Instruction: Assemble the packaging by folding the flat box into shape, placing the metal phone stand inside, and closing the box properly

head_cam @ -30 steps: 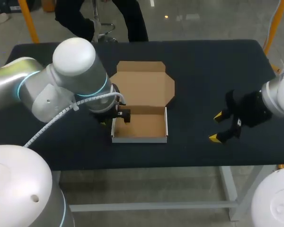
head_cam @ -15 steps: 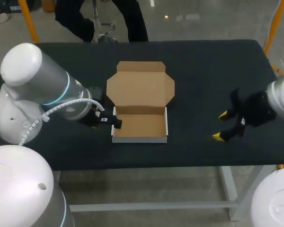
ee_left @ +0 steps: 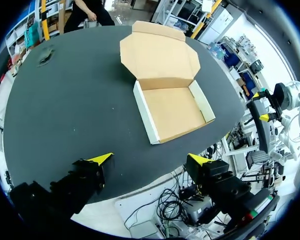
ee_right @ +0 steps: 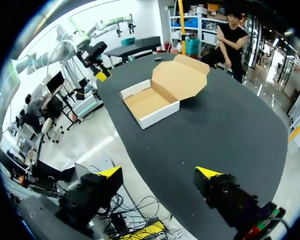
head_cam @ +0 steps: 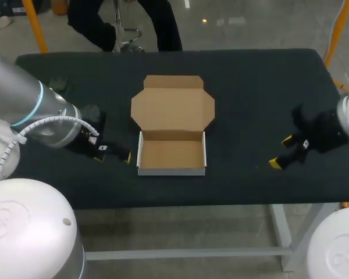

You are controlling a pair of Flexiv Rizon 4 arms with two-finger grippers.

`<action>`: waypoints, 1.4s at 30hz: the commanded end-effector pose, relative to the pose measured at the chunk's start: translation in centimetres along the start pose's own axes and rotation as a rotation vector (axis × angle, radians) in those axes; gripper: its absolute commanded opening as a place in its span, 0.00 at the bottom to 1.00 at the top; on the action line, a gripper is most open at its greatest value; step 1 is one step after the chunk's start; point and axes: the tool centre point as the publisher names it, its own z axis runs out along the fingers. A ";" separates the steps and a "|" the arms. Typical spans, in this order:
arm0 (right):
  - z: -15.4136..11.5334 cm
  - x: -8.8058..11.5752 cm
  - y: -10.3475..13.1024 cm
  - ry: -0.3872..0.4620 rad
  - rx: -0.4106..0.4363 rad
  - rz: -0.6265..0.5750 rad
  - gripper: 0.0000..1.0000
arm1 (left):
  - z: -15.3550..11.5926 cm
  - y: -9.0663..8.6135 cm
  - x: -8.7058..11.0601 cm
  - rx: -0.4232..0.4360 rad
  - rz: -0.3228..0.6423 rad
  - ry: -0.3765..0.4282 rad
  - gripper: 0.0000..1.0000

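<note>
Box (head_cam: 172,153) folded into an open tray mid-table, lid back; both grippers released, one either side.

Far left of the box, toward the back corner: small dark lump (head_cam: 58,85), maybe the phone stand, too dim to tell. Left gripper (head_cam: 113,153) just left of the box's left wall, not touching, jaws spread wide, raised over the table (head_cam: 250,87). Box: white outer walls, bare brown floor, lid flap (head_cam: 172,104) flat behind it with angled corners, front wall near the table's front edge. Right gripper (head_cam: 281,151) well right of the box, jaws apart, open black tabletop between them.

Matt brown cardboard box (head_cam: 172,131); matt black table (head_cam: 262,81)
</note>
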 end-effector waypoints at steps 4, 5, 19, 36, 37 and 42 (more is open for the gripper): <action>-1.8 -0.5 -0.1 -0.055 0.062 0.181 1.00 | -3.6 0.3 0.5 -0.016 -0.100 -0.051 1.00; -2.1 -0.6 -0.3 -0.055 0.067 0.207 1.00 | -3.9 0.2 0.5 -0.023 -0.121 -0.051 1.00; -5.1 -0.7 -1.0 -0.148 0.134 0.452 1.00 | -6.3 -0.3 1.0 -0.101 -0.261 -0.110 1.00; -7.3 -1.1 -1.3 -0.164 0.240 0.634 1.00 | -9.4 -0.9 1.8 -0.119 -0.356 -0.204 1.00; -7.4 -1.1 -1.4 -0.168 0.245 0.642 1.00 | -9.5 -1.0 1.8 -0.114 -0.364 -0.210 1.00; -7.5 -1.0 -1.7 -0.183 0.253 0.684 1.00 | -9.9 -0.9 1.7 -0.101 -0.378 -0.228 1.00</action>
